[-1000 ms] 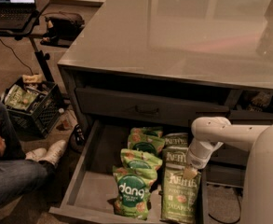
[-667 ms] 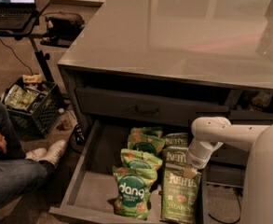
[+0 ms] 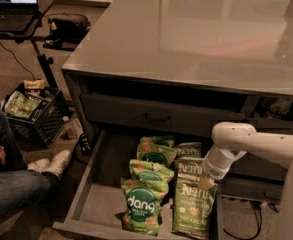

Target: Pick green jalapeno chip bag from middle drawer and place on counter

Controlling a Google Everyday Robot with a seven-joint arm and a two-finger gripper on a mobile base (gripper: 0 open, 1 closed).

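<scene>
The middle drawer [image 3: 87, 183] is pulled open below the counter [image 3: 196, 34]. Several chip bags lie in it. The green jalapeno chip bag [image 3: 193, 211], olive with pale Kettle lettering, leans back at the front right. A second olive Kettle bag [image 3: 188, 150] lies behind it. Brighter green dang bags [image 3: 141, 205] fill the middle. My white arm reaches in from the right, and my gripper [image 3: 206, 182] points down, shut on the top edge of the front Kettle bag.
A shallower shut drawer front with a small dark handle [image 3: 158, 118] sits above the open drawer. A seated person's legs [image 3: 11, 189] and white shoes [image 3: 51, 161] are at the left, with a black crate [image 3: 33, 115] and a laptop on a stand [image 3: 11, 4] behind.
</scene>
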